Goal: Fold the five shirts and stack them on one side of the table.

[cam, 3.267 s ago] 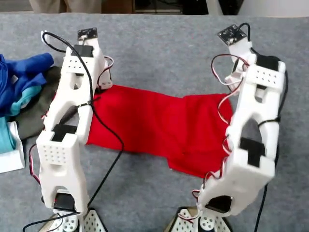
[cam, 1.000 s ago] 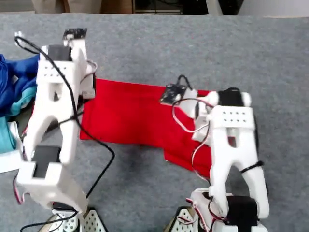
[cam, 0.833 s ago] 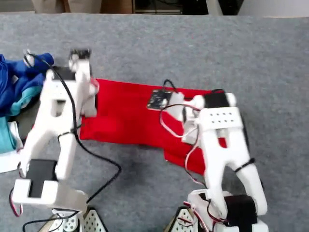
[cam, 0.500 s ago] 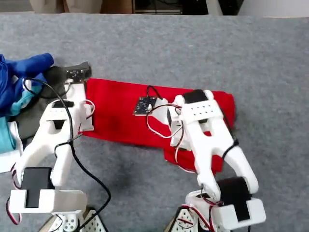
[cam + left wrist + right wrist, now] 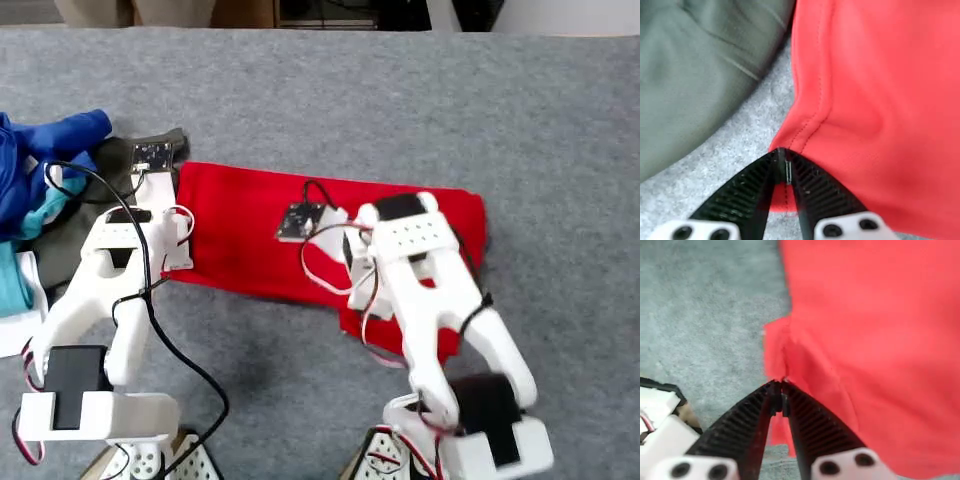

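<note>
Left gripper (image 5: 781, 167): fingers pressed together, pinching a corner of the red shirt (image 5: 880, 100). Right gripper (image 5: 780, 392): closed on its bunched edge.

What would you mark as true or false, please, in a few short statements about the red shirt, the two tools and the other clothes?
1. The left tool is shut on an edge of the red shirt. True.
2. The right tool hangs open in the air. False: it is shut on a fold of the red shirt.
3. A dark shirt lies beside the red shirt. True.
4. The blue shirt lies spread on the red shirt. False: it sits bunched beyond the dark shirt, apart.
</note>
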Robot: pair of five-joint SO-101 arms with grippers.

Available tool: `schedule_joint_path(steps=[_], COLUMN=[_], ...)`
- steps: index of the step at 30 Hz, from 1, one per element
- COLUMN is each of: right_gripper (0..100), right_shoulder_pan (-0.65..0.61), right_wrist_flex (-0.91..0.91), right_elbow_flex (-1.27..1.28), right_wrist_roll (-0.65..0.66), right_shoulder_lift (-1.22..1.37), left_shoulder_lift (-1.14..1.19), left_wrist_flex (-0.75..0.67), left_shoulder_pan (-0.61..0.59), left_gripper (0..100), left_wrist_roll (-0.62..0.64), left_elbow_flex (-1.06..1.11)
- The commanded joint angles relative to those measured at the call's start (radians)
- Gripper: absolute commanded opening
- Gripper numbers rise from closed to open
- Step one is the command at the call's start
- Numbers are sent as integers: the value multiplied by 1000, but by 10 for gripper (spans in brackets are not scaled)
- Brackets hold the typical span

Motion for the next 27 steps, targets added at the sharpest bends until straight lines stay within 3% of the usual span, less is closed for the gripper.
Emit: schedule_joint_path(steps=[1,6,13,23,27], right_gripper=[5,13,220,182,182], right_shoulder_pan=[-67,-173,-185,-176,-27], right_wrist_flex=[6,0,58,367,313], right_elbow_flex=[87,229,231,-110,-205], right_wrist_roll=[-32,-114,-81,2,43], right_shoulder_lift=[-136,-231,-249,-360,-348], left_shoulder_lift=[-36,-36,-36,-36,-36], left_wrist_flex=[-15,-15,-15,-15,-15], left_shoulder_pan=[-8,-8,-8,-8,-8], left_gripper=[19,19,19,19,19], left_wrist_roll=[-2,-2,-2,-2,-2], left_elbow_flex=[-6,-6,-8,-8,-8])
